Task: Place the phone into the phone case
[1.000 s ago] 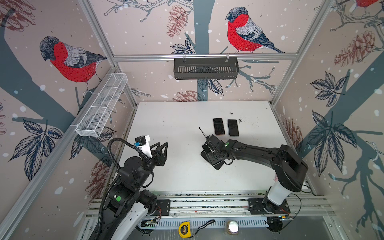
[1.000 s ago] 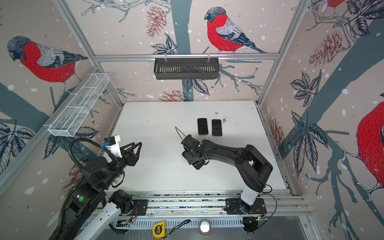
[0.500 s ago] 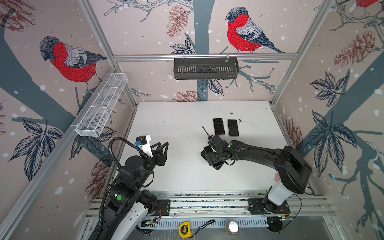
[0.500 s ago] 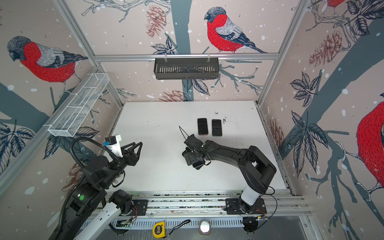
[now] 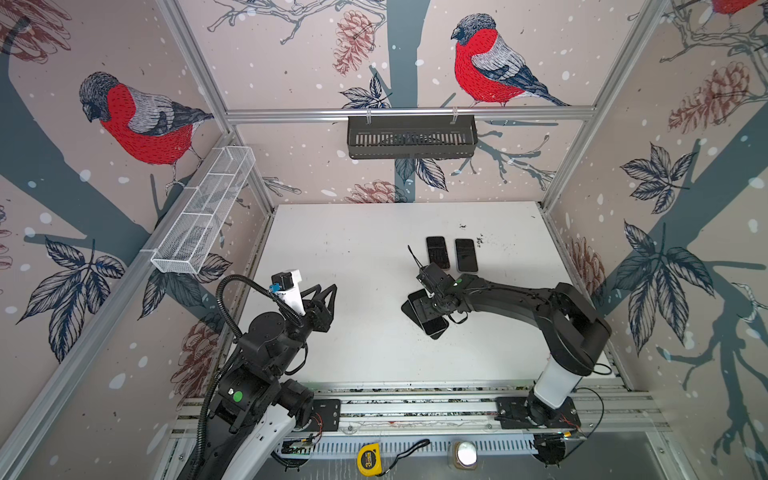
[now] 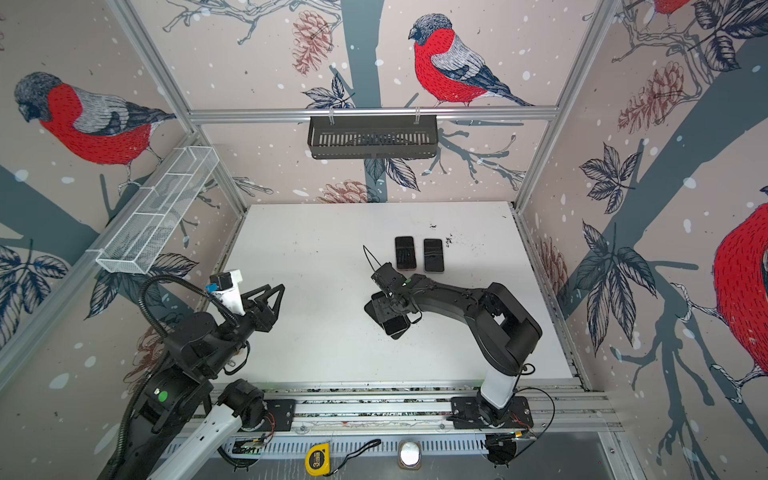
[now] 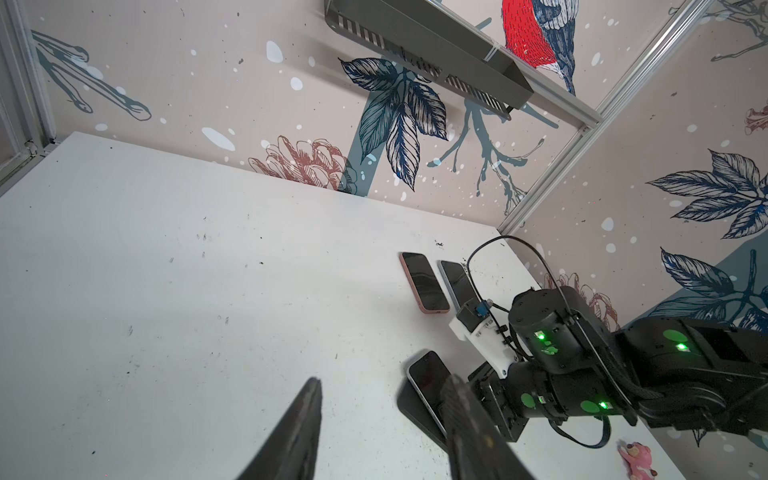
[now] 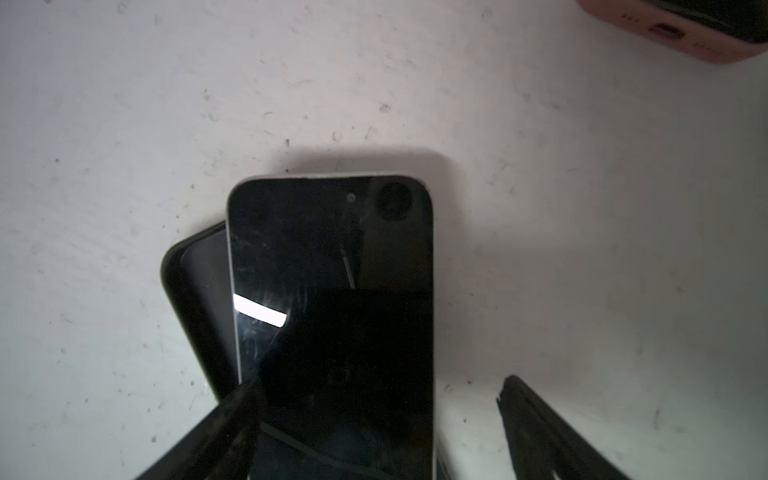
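In both top views the phone [image 5: 435, 328] [image 6: 397, 327] lies screen up and askew on the black phone case [image 5: 409, 308] [image 6: 371, 307], right of the middle of the white surface [image 5: 353, 249]. It is not seated in the case; both its ends show past the arm. The right gripper [image 5: 427, 304] [image 6: 388, 305] hangs directly over phone and case. The left gripper [image 5: 326, 287] [image 6: 274, 287] is raised at the left side, well apart from them, its fingers parted around nothing. Farther back, a pink-cased phone [image 5: 437, 252] and another phone [image 5: 465, 255] lie side by side. On the front ledge a yellow tape measure [image 5: 368, 459] [image 6: 316, 458] reads "3m".

In the left wrist view, the left gripper [image 7: 382, 385] is released and empty. Beyond it the phone [image 7: 428, 376] rests tilted on the case [image 7: 415, 411], with its far part clear of the right arm's end.

The right wrist view shows the right gripper [image 8: 376, 390] released and straddling the phone [image 8: 332, 257]. One finger is at the phone's edge above the case [image 8: 199, 299]. The other stands clear of the opposite edge, with bare surface between. The phone's dark screen carries scratches and a bright reflection. No brand or writing can be read on the phone or the case.
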`<state>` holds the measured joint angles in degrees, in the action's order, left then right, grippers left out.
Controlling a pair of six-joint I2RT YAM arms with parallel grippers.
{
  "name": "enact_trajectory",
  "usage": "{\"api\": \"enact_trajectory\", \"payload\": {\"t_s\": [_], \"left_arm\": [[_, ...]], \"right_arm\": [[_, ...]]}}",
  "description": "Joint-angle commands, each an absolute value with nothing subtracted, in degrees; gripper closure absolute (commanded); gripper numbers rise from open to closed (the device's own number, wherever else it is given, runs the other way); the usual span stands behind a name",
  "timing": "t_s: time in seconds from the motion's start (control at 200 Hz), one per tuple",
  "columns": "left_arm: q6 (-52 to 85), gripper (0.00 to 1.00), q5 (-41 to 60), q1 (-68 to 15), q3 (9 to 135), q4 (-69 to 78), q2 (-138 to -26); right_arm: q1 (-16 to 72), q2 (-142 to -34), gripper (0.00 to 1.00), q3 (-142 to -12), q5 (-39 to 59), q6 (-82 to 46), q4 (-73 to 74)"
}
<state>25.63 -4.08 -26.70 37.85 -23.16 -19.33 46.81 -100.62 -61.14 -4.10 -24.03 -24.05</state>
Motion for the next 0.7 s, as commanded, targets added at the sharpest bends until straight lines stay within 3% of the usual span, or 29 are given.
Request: {"api": "enact_trajectory", "payload": {"t_s": [0.0, 0.335, 0.695], "left_arm": [[25.8, 0.52, -3.5, -26.6, 37.9, -21.6, -19.3], [25.7, 0.52, -3.3, -26.6, 37.9, -21.5, -19.3], [25.7, 0.51, -3.3, -26.6, 37.9, -21.4, -19.6]], "right_arm": [[47.3, -102.2, 0.11, -62.3, -3.1, -23.4, -23.5], [48.3, -103.7, 0.11, -62.7, -4.7, -23.3, -23.9], [48.5, -104.0, 0.28, -61.6, -6.7, -22.3, -23.4]]}}
